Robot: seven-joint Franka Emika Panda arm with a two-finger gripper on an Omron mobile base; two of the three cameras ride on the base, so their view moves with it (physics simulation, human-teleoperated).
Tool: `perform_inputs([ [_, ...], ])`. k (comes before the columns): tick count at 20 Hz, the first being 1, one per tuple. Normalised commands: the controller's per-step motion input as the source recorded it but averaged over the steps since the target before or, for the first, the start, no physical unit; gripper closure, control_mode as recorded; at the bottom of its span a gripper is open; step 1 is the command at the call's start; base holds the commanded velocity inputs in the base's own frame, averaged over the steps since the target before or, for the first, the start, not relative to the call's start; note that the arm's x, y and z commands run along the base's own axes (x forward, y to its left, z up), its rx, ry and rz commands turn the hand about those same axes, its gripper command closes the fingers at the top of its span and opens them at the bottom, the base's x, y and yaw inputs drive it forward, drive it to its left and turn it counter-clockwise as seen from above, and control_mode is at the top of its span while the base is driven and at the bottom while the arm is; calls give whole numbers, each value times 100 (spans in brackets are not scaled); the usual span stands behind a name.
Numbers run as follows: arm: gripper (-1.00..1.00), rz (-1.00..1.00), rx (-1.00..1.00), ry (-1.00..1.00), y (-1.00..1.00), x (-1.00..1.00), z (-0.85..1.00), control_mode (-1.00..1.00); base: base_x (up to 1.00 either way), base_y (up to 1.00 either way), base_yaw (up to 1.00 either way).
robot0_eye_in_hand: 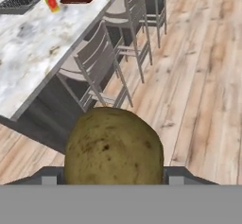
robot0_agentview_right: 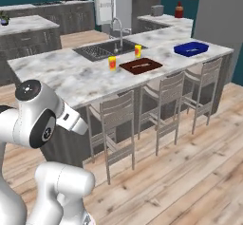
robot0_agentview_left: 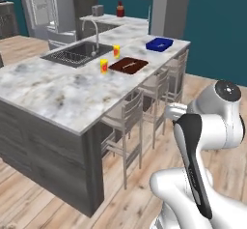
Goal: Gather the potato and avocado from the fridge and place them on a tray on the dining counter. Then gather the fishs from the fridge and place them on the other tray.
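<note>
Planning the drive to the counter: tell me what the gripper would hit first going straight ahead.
Likely the nearest stool at the dining counter. The gripper, shut on the potato, points that way, though depth is unclear.

Teal walls [robot0_agentview_left: 217,25]; pale plank floor [robot0_agentview_right: 190,172]; grey slatted stools [robot0_agentview_right: 116,124] along the island.

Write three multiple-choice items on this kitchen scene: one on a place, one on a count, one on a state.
1. Where is the blue tray?
A. on the floor
B. on the counter, near its far end
C. in the sink

2. How many stools line the counter's near side?
A. one
B. five
C. three

3. What does the gripper hold?
A. a potato
B. a fish
C. nothing

Key: 1 B, the tray sits on the marble top beyond the brown tray. 2 C, the right base view shows three backrests. 3 A, the hand view shows the potato between the fingertips.
</note>
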Motion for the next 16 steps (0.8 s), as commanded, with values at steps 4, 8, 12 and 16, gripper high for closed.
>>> perform_inputs([
  [4, 100, 0, 0, 0, 0, 0, 0, 100, 23, -80, 31],
  [8, 100, 0, 0, 0, 0, 0, 0, 100, 21, -81, 32],
  [12, 100, 0, 0, 0, 0, 0, 0, 100, 18, -87, 32],
  [16, 100, 0, 0, 0, 0, 0, 0, 100, 16, -93, 31],
])
